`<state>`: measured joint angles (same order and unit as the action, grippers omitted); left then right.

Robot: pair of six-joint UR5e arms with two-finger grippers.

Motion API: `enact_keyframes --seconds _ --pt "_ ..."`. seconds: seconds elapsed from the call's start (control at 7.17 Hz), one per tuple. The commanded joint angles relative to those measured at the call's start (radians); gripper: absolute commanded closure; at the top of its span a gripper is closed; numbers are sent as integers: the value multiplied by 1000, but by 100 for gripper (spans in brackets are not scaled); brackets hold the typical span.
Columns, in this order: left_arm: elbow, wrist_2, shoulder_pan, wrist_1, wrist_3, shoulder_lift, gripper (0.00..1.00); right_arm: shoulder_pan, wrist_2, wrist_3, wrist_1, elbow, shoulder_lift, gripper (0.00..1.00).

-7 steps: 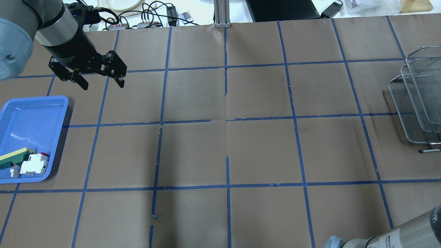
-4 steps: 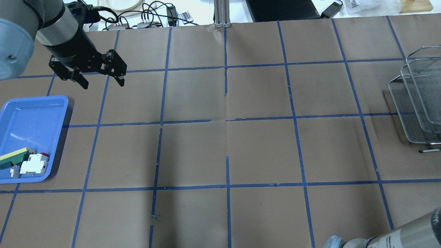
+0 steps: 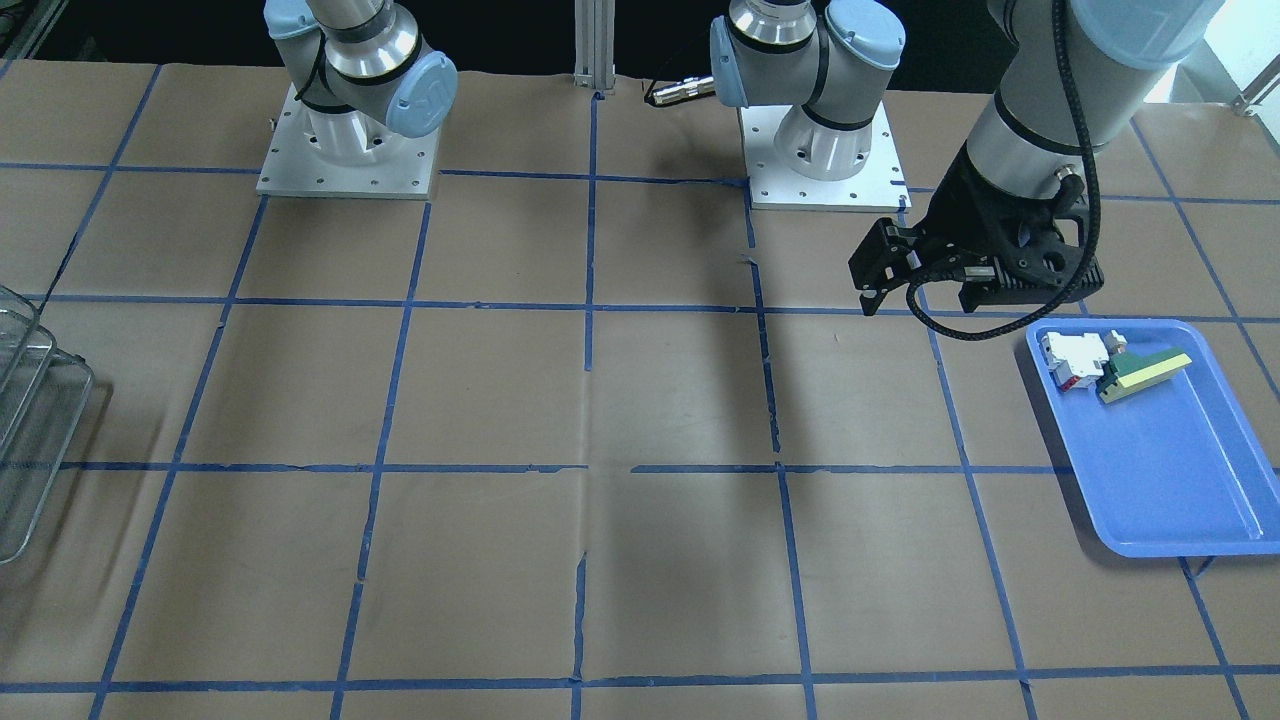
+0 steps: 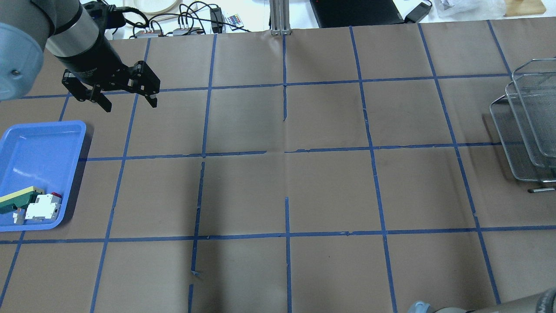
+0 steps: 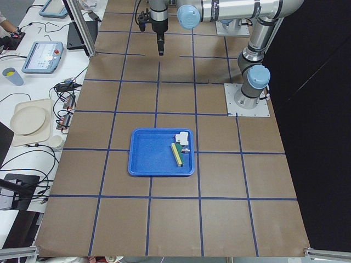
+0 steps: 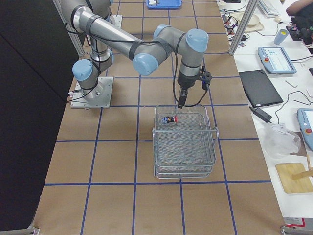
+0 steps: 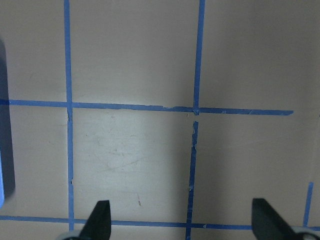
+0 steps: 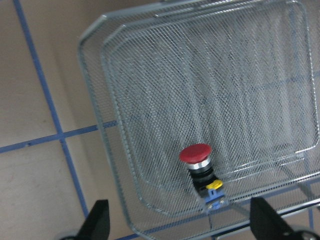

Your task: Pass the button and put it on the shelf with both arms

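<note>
One button on shelf top tier; switch block, wedge in tray.

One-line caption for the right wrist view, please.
Red-capped button lying on its side in the wire shelf, right gripper open above it.

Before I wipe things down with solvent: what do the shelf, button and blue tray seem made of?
Shelf: silver metal wire mesh with rod rims; the table shows through it. Button: glossy red cap, likely plastic, above a shiny metallic-looking ring and black, probably plastic body. Blue tray: smooth, evenly coloured, soft highlights, apparently moulded plastic.
</note>
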<state>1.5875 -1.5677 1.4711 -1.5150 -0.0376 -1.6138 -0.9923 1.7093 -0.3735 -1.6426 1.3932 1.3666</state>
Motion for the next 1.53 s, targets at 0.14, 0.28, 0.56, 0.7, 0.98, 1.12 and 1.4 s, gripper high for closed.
enact_keyframes --seconds 0.14,0.28,0.56,0.7,0.98,1.12,1.4 --pt "-1 2 0 -2 13 8 0 -272 -34 352 137 4 81 1" --pt "-1 11 0 -2 16 8 0 -354 -75 460 150 4 83 1" --pt "-17 2 0 -2 16 8 0 -573 -86 542 182 29 97 0" --pt "-11 0 0 -2 16 8 0 -651 -86 636 184 38 97 0" --pt "-17 2 0 -2 16 3 0 -649 -179 628 250 53 146 0" --pt "-8 2 0 -2 16 5 0 -617 -171 601 242 66 149 0" --pt "-11 2 0 -2 12 6 0 -572 -169 587 256 79 173 0"
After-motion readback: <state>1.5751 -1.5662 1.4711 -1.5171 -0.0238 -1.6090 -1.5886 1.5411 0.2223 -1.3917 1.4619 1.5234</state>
